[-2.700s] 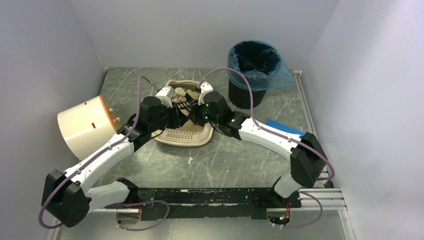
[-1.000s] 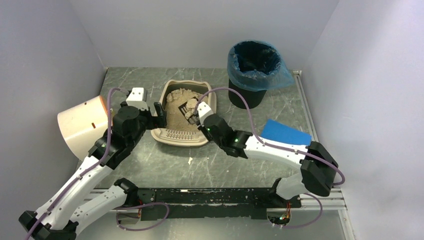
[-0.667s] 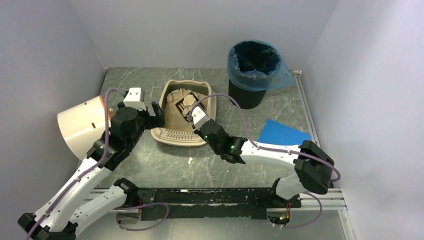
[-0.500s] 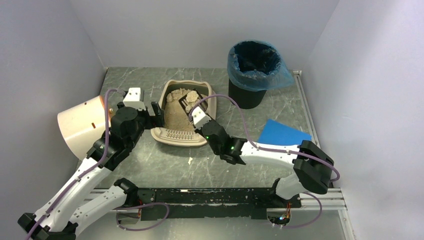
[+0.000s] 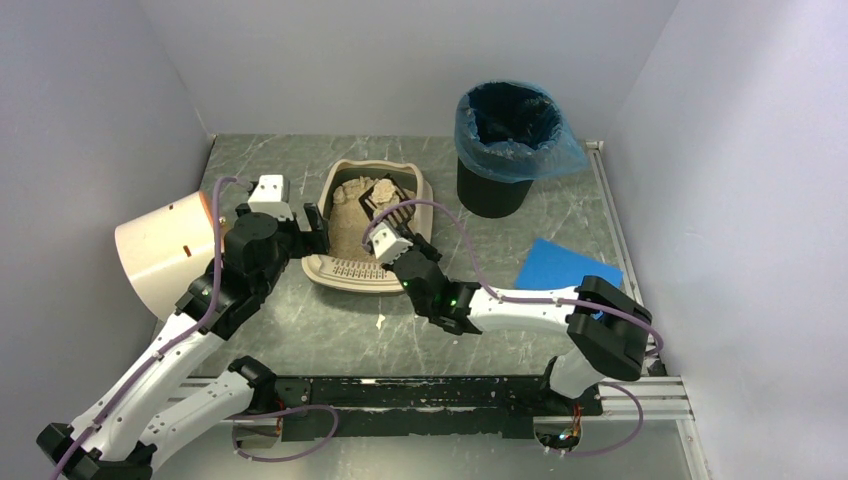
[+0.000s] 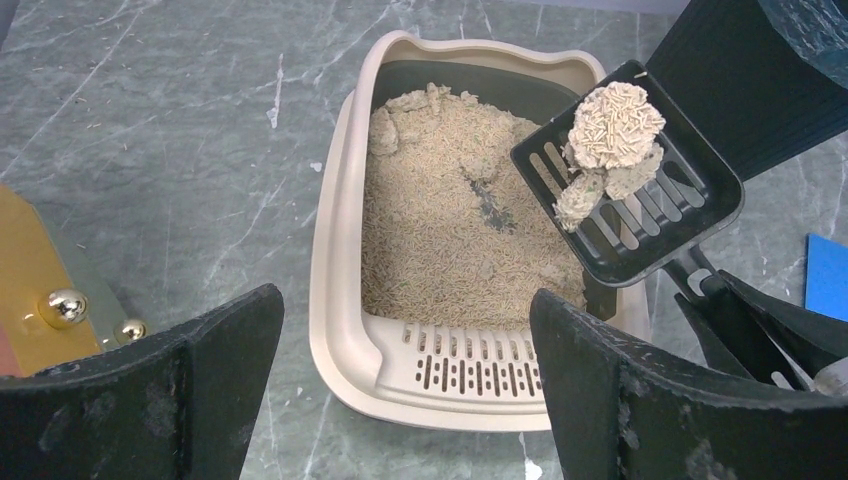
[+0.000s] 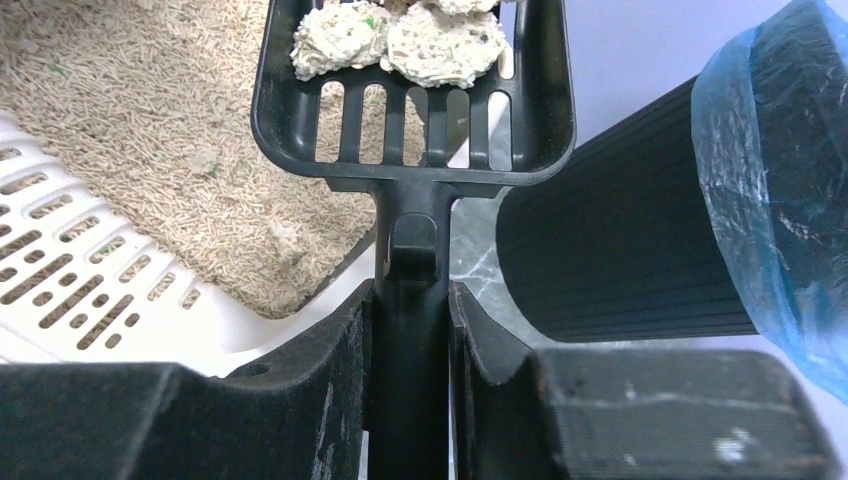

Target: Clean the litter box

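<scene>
Holding the handle of a black slotted plastic scoop point(image 7: 412, 100) between its two fingers, the right claw point(image 7: 410, 310) is closed narrowly and firmly on it. The head of the scoop is lifted in the air and carries a few pale, rough clumps of litter point(image 7: 400, 35).

The beige shallow plastic litter box point(image 5: 340, 272) with rounded corners lies below the right claw and to its left. Its slotted grate lip is at the end nearest the claw, and the sandy tan litter fills the rest. The scoop head hangs over the far right part of this tray.

The left claw point(image 6: 405, 300) stands wide and holds nothing. Seen from its wrist camera, the litter box lies in front of it, framed between the two dark fingers point(image 6: 180, 390), grate end nearest. From above, this claw is just beside the left wall of the tray; I cannot tell if it touches it.

Beyond the right claw, to its right, stands a black round ribbed bin with a blue plastic liner point(image 5: 505, 125). A cream cylindrical drum point(image 5: 165, 250) is beside the left claw, on its left. A flat blue sheet point(image 5: 560, 265) lies on the grey marbled table point(image 5: 330, 335), well apart from the tray.
</scene>
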